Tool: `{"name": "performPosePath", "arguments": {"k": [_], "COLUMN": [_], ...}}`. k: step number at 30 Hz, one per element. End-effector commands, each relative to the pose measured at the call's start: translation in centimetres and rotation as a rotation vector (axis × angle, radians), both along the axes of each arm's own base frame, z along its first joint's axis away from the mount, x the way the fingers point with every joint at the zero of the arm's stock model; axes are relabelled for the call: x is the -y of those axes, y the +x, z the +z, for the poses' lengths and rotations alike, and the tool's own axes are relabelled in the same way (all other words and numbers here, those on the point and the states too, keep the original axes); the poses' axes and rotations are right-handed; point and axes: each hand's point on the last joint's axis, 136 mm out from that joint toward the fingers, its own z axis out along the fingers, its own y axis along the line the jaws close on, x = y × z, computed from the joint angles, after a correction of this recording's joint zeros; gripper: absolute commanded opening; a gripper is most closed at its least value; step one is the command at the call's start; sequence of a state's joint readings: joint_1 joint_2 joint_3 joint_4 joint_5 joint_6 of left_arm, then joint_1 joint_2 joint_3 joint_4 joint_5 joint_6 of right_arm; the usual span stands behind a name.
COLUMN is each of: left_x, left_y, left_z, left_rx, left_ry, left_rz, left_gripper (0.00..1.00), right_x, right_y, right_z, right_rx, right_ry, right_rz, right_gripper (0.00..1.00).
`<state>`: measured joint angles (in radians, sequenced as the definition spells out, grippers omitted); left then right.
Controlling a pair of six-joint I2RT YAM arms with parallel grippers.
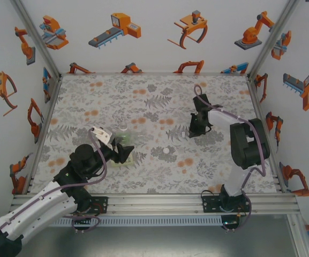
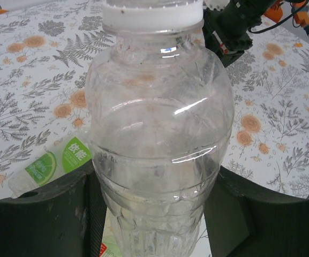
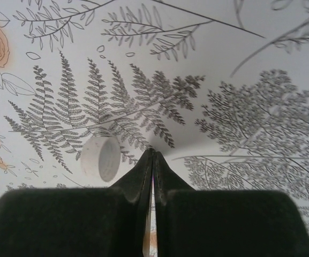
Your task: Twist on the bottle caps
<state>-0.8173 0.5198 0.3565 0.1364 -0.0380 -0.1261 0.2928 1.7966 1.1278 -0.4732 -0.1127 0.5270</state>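
Note:
My left gripper [image 2: 154, 214] is shut on a clear unlabelled bottle [image 2: 159, 139], its dark fingers [image 2: 47, 214] pressed against both sides of the lower body. A white ring [image 2: 151, 13] sits on this bottle's neck. A green-labelled bottle [image 2: 58, 163] lies on the table just left of it. In the top view the left gripper [image 1: 119, 149] and the bottles [image 1: 125, 142] are at the left middle of the table. My right gripper [image 3: 153, 154] is shut and holds nothing. A loose white cap [image 3: 102, 157] lies on its side just left of its tips.
The floral table cover [image 1: 154, 101] has free room across the back and on the right. A small white cap [image 1: 167, 151] lies between the two arms. The right gripper [image 1: 198, 127] points down at mid-right. Patterned walls close in the table on three sides.

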Motion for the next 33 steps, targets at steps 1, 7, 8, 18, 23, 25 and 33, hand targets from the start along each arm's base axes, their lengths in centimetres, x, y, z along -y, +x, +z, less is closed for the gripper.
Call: {"name": "performPosePath", "arguments": {"k": [1,7,8,18,23,25,33], "left_x": [-0.1,0.1,0.2,-0.5,-0.8,-0.7,-0.7], "left_y": [0.3,0.3,0.3,0.0,-0.1,-0.1,-0.3], "left_z": [1.1,1.1,1.1,1.5,1.4,1.5,1.5], "left_rx": [0.019,0.016,0.015,0.027,0.03,0.03,0.029], "left_ry": [-0.043,-0.046,-0.047,-0.05,-0.054,-0.056,-0.061], "left_rz": [0.012,0.006,0.004,0.018,0.022,0.02,0.012], "left_gripper": [0.0,0.0,0.0,0.0,0.0,0.0,0.0], "right_x": [-0.2,-1.8,-2.1,-3.8,-4.4,-4.7,-6.7], "right_y": [0.3,0.3,0.4,0.8,0.9,0.7,0.5], "right_z": [3.0,3.8,3.6,0.8,-0.2,-0.5,0.1], "right_rx": [0.064,0.066,0.057,-0.008,-0.032,-0.042,-0.032], "right_ry": [0.003,-0.055,-0.059,-0.093,-0.071,-0.051,0.114], "right_rz": [-0.02,0.023,0.033,0.085,0.097,0.098,0.074], "right_gripper": [0.13,0.42,0.45,0.48,0.41,0.36,0.24]}}
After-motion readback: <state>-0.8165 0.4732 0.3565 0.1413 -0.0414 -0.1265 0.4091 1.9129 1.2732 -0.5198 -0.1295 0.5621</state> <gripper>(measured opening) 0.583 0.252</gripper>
